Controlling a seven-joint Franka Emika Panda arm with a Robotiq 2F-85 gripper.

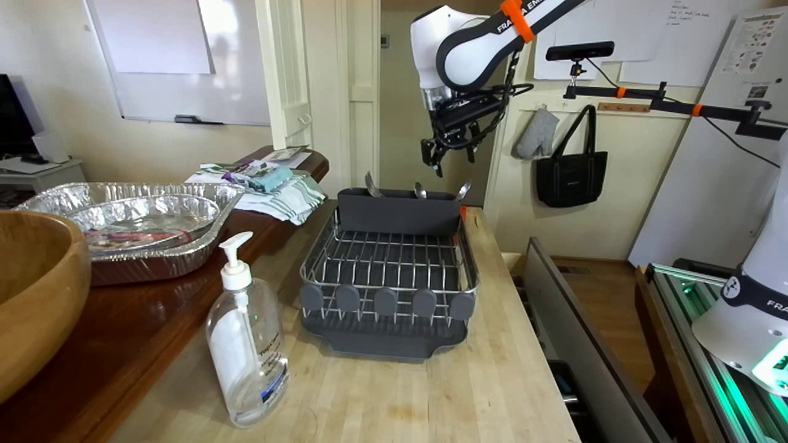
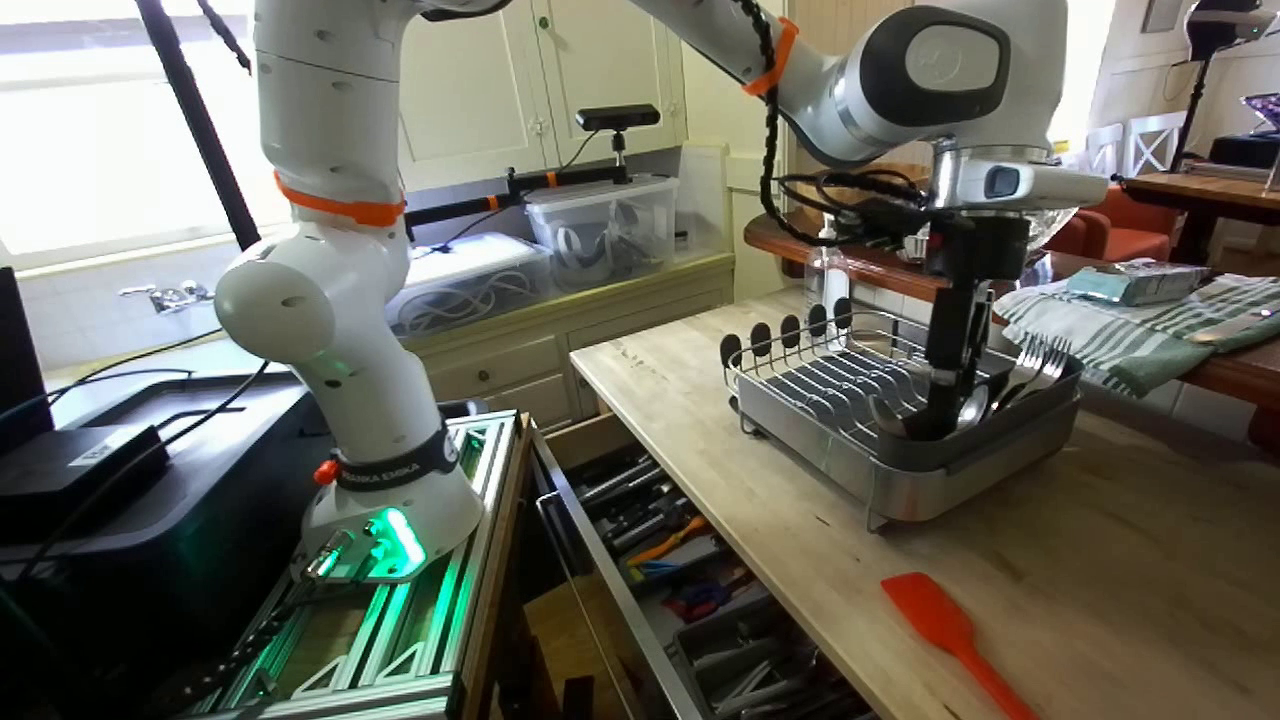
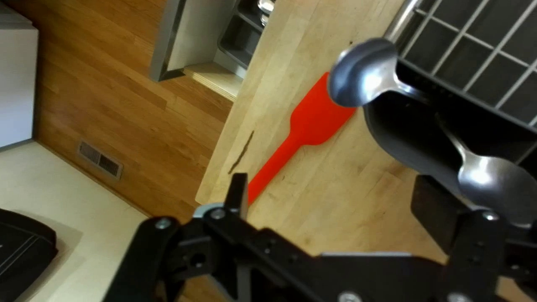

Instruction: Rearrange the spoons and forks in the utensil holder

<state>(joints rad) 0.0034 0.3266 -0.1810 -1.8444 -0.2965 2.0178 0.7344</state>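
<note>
Blocky fingers (image 3: pixel 438 214) stand spread; at the wrist view's three o'clock, a round-cornered holder (image 3: pixel 398 140) carries glossy spoons (image 3: pixel 364 75). Metal forks (image 2: pixel 1050 368) share it.

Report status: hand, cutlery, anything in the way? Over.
Hand open, empty. Spoons and forks in the holder, heads up. Spatula on the counter beside it, seemingly no obstacle.

The rounded white arm (image 2: pixel 330 120) wears orange bands (image 2: pixel 340 207), a braided black cable (image 2: pixel 771 125) and silver screws (image 3: pixel 218 214) across its black gripper (image 3: pixel 333 199).
</note>
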